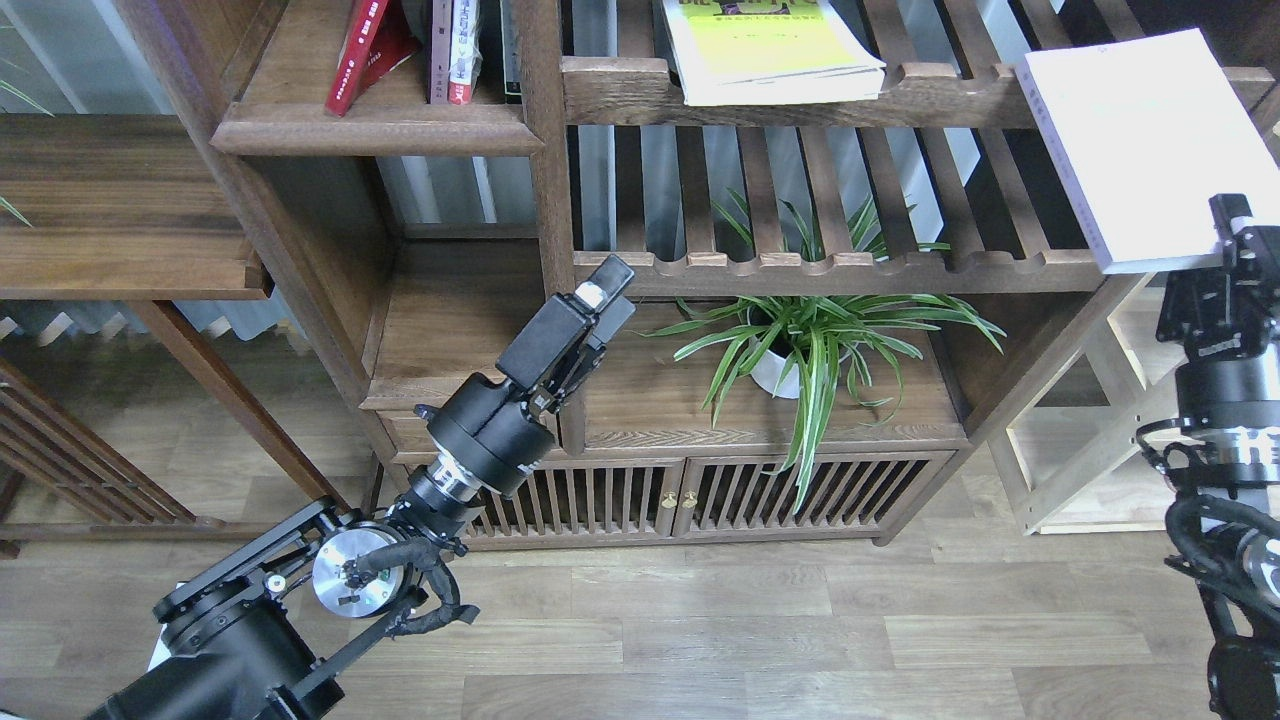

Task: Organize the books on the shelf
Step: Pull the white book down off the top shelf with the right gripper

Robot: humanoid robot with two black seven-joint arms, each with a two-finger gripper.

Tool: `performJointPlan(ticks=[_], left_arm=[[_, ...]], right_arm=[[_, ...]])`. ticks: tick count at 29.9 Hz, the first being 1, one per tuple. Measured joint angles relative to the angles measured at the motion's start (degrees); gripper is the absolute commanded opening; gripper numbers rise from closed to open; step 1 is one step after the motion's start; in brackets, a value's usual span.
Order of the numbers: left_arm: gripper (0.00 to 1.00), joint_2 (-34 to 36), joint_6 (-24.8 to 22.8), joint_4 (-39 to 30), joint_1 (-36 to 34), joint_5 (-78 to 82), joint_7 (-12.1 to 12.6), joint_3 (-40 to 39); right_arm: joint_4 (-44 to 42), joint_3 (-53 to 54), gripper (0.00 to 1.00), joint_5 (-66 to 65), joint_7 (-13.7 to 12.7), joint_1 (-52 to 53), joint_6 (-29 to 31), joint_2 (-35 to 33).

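Note:
The red book [356, 55] leans on the solid dark-brown shelf [375, 132] at the upper left. The thick yellow-green book [765, 50] lies flat on the upper slatted rack. My right gripper [1233, 238] is shut on the lower right corner of the white book [1135, 140] and holds it tilted in front of the rack's right end. My left gripper [606, 293] is shut and empty. It points up and to the right in front of the cabinet's middle post, its tip in front of the lower slatted rack's edge.
Other upright books [455, 50] stand beside the red one. A spider plant in a white pot [800, 350] sits under the lower slatted rack [850, 270]. A slatted-door cabinet [690, 500] is below, a light wooden frame [1095, 455] at the right, and a dark side table [120, 200] at the left.

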Motion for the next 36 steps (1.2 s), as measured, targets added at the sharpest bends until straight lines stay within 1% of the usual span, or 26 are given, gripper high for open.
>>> performJointPlan(ticks=[7,11,17,24,30,36], left_arm=[[0.98,-0.49,0.00,0.47,0.00,0.24,0.01,0.17],[0.98,-3.24,0.00,1.89,-0.10,0.92,0.02,0.33],[0.98,-4.71,0.00,6.72,-1.27,2.46,0.02,0.58],[0.98,-4.74,0.00,11.81,-1.74,2.95,0.09,2.70],[0.98,-4.76,0.00,12.29,-2.07,1.57,0.71,3.26],[0.96,-4.76,0.00,12.12,-2.10,-5.57,1.07,4.99]], right_arm=[[0.42,1.76,0.00,-0.01,0.07,-4.87,0.00,-0.54],[0.49,1.89,0.00,0.00,0.07,-7.88,0.00,-1.63],[0.51,1.05,0.00,-0.09,0.07,-10.20,0.00,-1.80],[0.58,-5.13,0.00,-0.74,0.07,-10.28,0.00,-1.36],[0.58,-10.36,0.00,-2.03,0.09,-9.74,0.00,-0.25],[0.57,-15.96,0.00,-4.44,0.08,-7.47,0.00,2.27]])
